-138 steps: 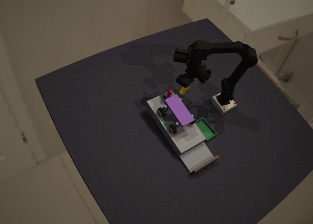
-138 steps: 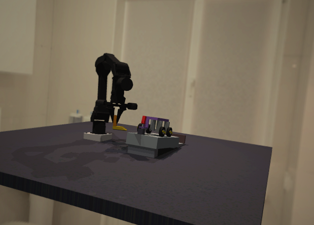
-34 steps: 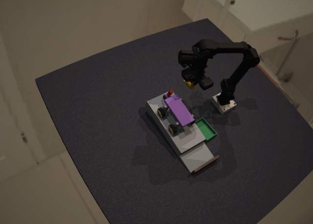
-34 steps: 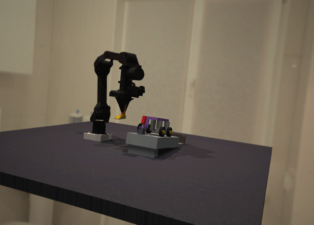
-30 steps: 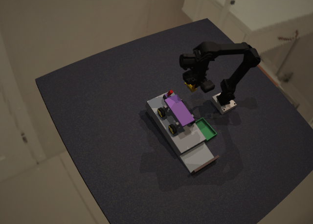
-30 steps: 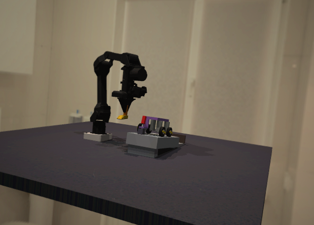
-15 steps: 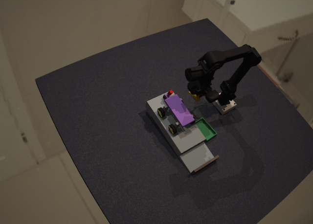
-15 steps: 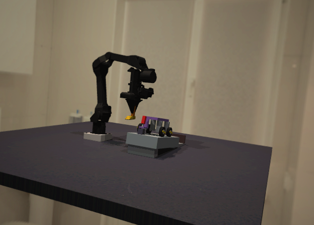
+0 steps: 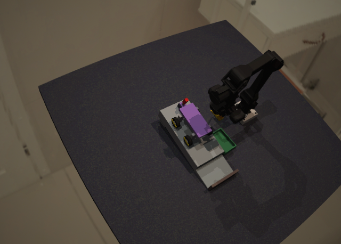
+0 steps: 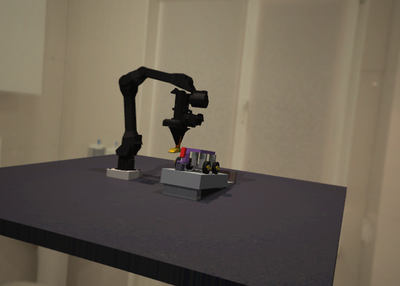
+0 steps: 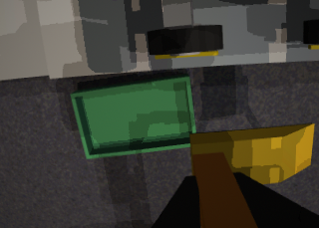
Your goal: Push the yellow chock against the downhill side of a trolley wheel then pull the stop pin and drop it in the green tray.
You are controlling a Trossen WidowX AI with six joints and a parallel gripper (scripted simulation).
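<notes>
My gripper is shut on the orange handle of the yellow chock. It holds the chock in the air beside the ramp, on the arm's side. The purple-topped trolley stands on the ramp on black wheels with yellow hubs; two wheels show in the wrist view. The red-headed stop pin stands upright at the trolley's uphill end. The green tray is empty and lies beside the ramp. The chock's rubber base is not clearly visible.
A brown end board stands across the ramp's low end. The arm's white base plate is on the dark table, on the tray's side of the ramp.
</notes>
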